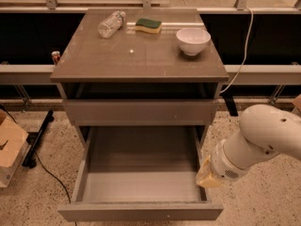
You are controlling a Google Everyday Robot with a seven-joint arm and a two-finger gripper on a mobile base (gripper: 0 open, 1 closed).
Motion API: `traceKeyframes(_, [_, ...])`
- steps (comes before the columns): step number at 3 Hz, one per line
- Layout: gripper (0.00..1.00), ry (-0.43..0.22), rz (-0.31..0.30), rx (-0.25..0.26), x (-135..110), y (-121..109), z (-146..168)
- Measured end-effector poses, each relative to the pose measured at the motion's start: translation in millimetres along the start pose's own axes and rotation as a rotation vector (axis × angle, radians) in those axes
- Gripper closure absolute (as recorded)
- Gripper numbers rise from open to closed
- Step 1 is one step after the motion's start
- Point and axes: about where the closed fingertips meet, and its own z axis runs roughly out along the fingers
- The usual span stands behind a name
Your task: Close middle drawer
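grey-brown and wide, the middle drawer [141, 182] stood pulled far out of the cabinet [141, 60], toward the camera. its plain grey inside was open to view, and its flat front, with a tiny pale dot, lay at the lower edge of the view. above it the taller upper drawer front [117, 112] sat nearly flush with the cabinet, with a dark gap between it and the cabinet top.

the white arm [263, 135] came in from the right side, low over the speckled floor [263, 206]. the gripper [208, 175], a pale tan part at the end of the arm, was just beside the right wall of the middle drawer, near its front corner. if it touched this wall i could not tell, and also i could not tell if the gripper was released or clenched.

on the cabinet top a clear plastic bottle [111, 24] lay on its side at the back left. a green and yellow sponge [148, 25] lay just beside it, and a white bowl [193, 40] stood upright to the right. a cardboard box [9, 145] stood on the floor at the left.
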Motion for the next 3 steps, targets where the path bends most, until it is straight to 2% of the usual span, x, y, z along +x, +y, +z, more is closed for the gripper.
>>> traceKeyframes(1, [1.00,-0.017,0.006,-0.065,8.3,22.6,50.7])
traceKeyframes(2, [1.00,-0.041,0.015,-0.070,11.7,34.6,80.2])
traceKeyframes(3, [1.00,-0.043,0.056,-0.045,23.1,44.1,115.5])
